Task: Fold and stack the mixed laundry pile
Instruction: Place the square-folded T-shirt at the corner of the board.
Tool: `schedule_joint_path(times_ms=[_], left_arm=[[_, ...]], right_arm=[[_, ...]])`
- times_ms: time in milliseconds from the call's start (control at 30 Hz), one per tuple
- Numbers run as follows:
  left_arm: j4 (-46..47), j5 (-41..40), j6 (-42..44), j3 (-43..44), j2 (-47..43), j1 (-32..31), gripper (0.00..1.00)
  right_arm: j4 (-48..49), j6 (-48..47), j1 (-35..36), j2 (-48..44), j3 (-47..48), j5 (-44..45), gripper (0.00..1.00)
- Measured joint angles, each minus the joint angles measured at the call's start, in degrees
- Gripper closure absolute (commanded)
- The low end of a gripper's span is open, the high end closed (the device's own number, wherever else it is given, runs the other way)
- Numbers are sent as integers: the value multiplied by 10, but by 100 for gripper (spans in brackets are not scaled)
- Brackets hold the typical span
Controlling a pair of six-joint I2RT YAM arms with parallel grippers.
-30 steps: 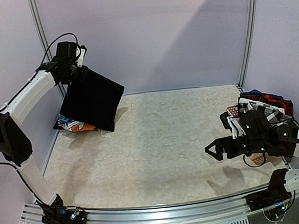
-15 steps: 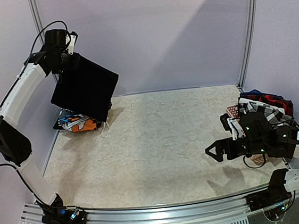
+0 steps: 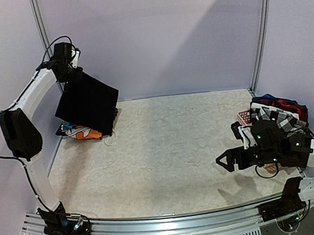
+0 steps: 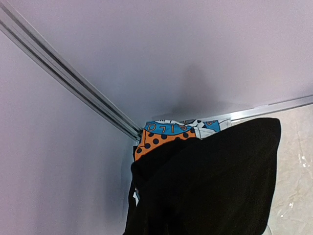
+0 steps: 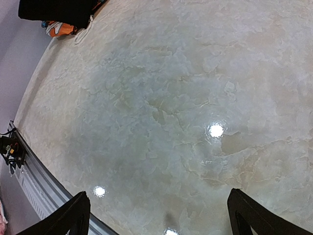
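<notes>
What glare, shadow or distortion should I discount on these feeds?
Right wrist view: three bright glare spots on the glossy beige marbled tabletop, a dim patch left of centre, its edge bowed by the lens. Left wrist view: the large plain black garment is a detail-free dark mass. Top view: soft shadow beneath the right end effector.

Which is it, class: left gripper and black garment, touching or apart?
Touching: in the top external view the black garment hangs from the shut left gripper.
</notes>
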Motion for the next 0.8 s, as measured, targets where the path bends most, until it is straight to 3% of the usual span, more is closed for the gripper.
schedule_joint_path(times_ms=[800], left_arm=[[64, -18, 11, 47, 142, 73, 100]], right_arm=[[24, 10, 0, 54, -2, 1, 2]])
